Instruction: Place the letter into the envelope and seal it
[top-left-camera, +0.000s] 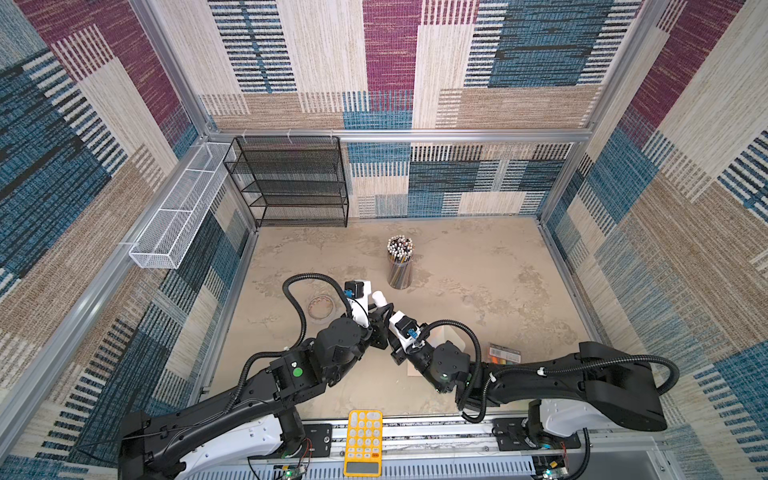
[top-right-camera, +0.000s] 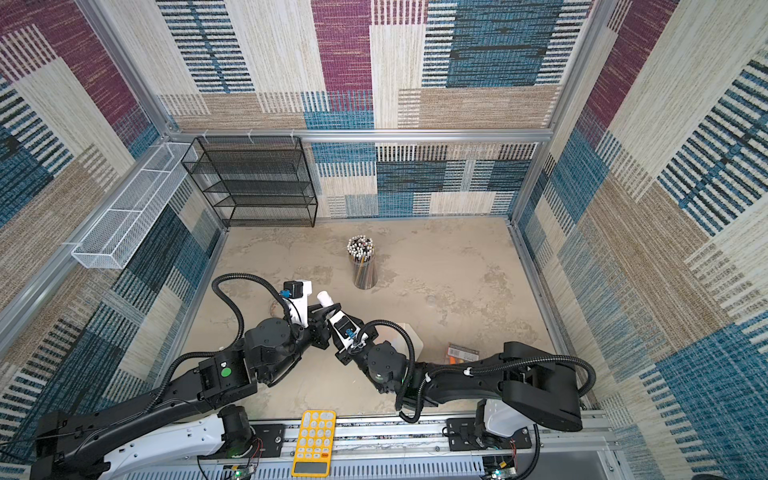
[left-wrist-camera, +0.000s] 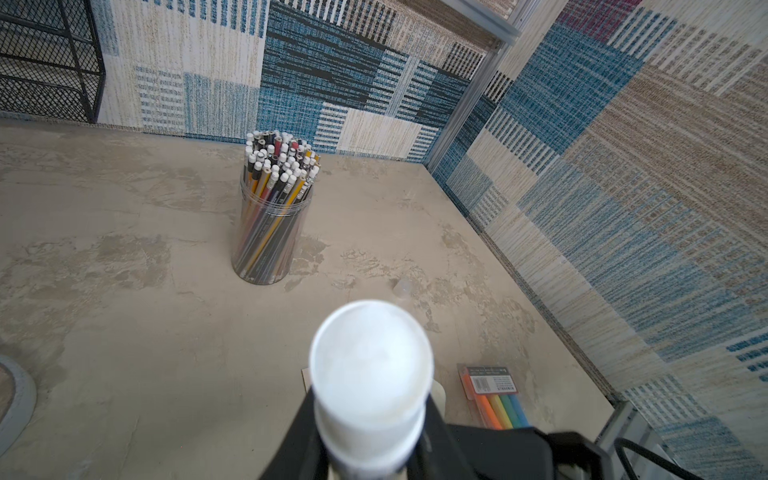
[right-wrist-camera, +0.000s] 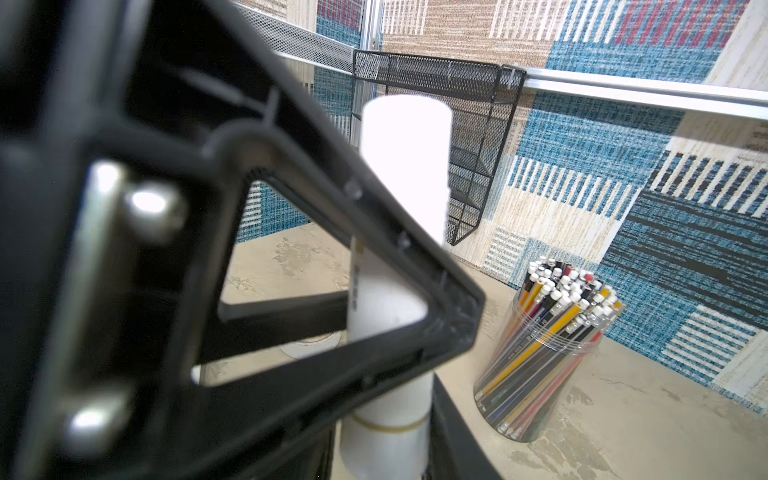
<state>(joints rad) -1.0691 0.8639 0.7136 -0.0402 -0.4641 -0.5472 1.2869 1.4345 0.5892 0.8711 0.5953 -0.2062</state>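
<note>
While pencils fill the jar, left gripper clamps white tube; right gripper unclear

Lab test cell: aluminium frame, patterned walls.

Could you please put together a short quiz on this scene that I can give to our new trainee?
1. True or false: the pencil jar lies tipped on its side.
2. Pick one. The left gripper is: A, open and empty; B, shut on the white tube; C, out of every view.
3. Which item of the task lies on the table, partly hidden by the right arm in both top views?

Key
1. False: it stands upright.
2. B.
3. The envelope.
</note>
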